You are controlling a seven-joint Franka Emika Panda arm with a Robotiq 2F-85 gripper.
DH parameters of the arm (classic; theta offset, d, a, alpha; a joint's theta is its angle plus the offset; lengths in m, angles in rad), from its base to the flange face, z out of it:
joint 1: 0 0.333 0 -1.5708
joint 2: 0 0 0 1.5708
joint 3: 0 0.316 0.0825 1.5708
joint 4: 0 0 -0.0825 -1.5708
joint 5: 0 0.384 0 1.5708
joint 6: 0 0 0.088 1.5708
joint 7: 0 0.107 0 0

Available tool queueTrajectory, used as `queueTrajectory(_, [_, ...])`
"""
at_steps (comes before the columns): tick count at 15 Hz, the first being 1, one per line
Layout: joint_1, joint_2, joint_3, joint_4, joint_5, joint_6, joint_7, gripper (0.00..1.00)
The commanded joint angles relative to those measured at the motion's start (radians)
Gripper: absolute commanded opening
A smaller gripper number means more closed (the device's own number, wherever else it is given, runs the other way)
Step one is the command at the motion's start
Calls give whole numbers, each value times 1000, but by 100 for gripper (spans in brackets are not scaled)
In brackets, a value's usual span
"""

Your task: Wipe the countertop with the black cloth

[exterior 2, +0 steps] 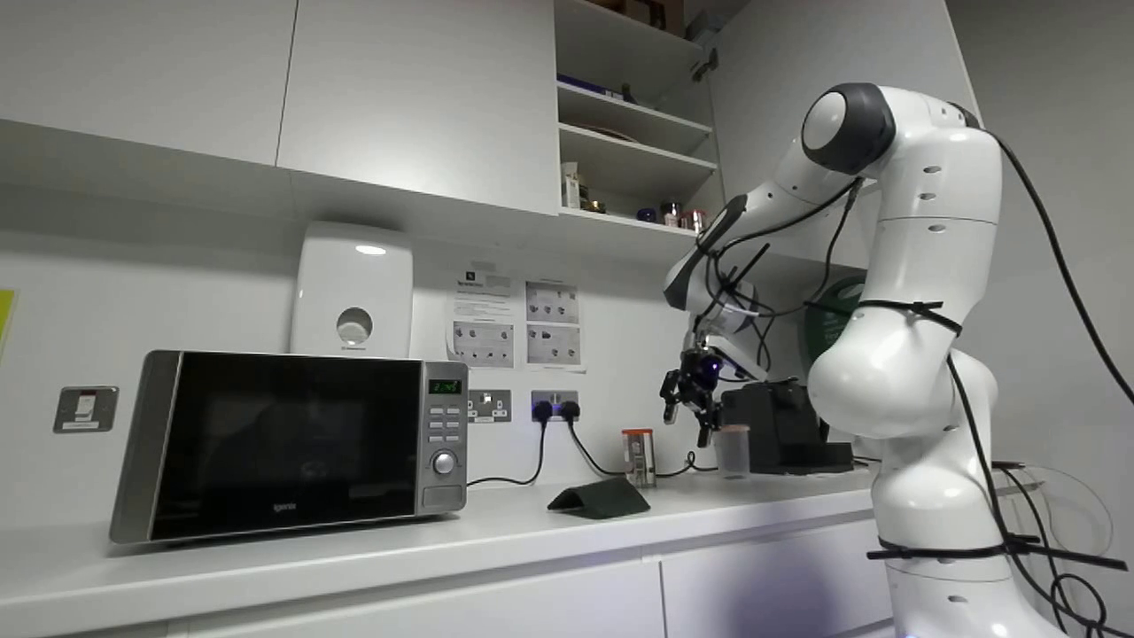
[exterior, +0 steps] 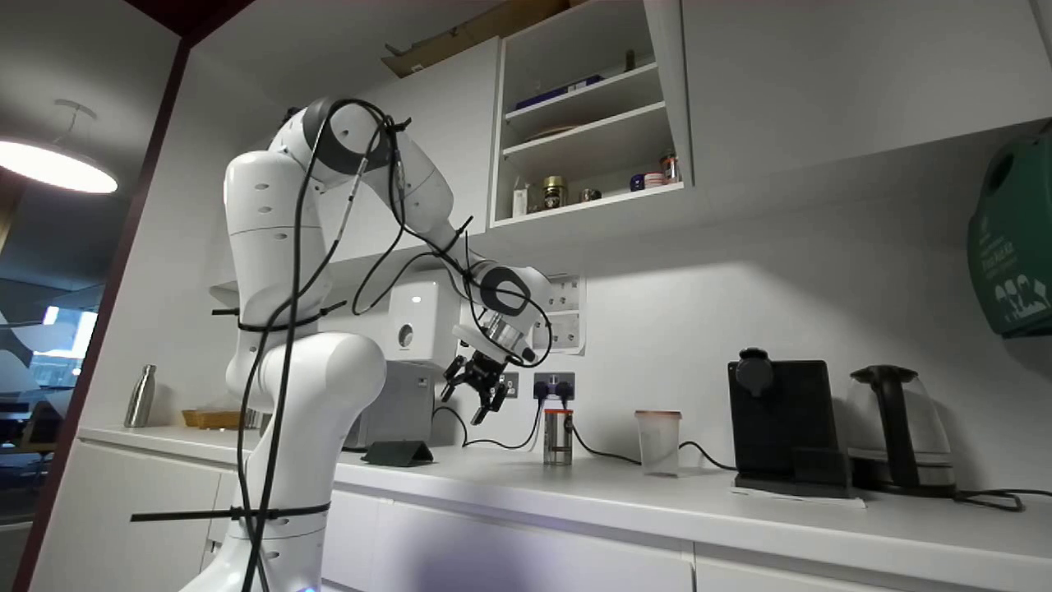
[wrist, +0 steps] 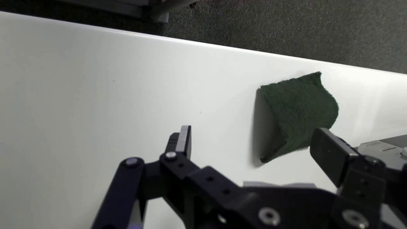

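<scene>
Tented cloth [exterior: 396,454], blackish in an exterior view, green in wrist view

Kitchen area. White wall [exterior: 699,312]; light pools on it, shadow under the white cupboards [exterior: 460,115]. One cupboard open in both exterior views: shelves [exterior: 583,131] showing, door [exterior 2: 780,71] swung out. Pale base units [exterior: 575,543] below, soft shadow and bluish tint on them. On wall: printed sheets [exterior 2: 554,323], sockets [exterior 2: 555,398], white dispenser [exterior 2: 352,275], metal plate [exterior 2: 86,421]. Green case [exterior: 1015,238] also up there, both exterior views. Grey side wall [exterior 2: 1054,177] in an exterior view. In an exterior view, dark red strip [exterior: 120,271] runs down beside the wall; lit round lamp [exterior: 53,167] hangs left of it, bright patch [exterior: 80,333] lower, window or glass wall, can't tell. Wrist view: dark speckled carpet [wrist: 286,28]. Cardboard [exterior: 468,37] atop cupboards.
</scene>
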Motion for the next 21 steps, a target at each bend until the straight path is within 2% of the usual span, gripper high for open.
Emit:
queueTrajectory(1, [-19, 2, 17, 2, 5, -4, -7, 100])
queueTrajectory(8, [-20, 43, -4, -1, 36, -7, -43, 100])
queueTrajectory(13, [-8, 119, -20, 4, 173, -27, -147, 100])
queueTrajectory(16, [-15, 164, 0, 7, 234, -31, -192, 100])
queueTrajectory(21, [-15, 234, 49, 20, 274, -30, -215, 100])
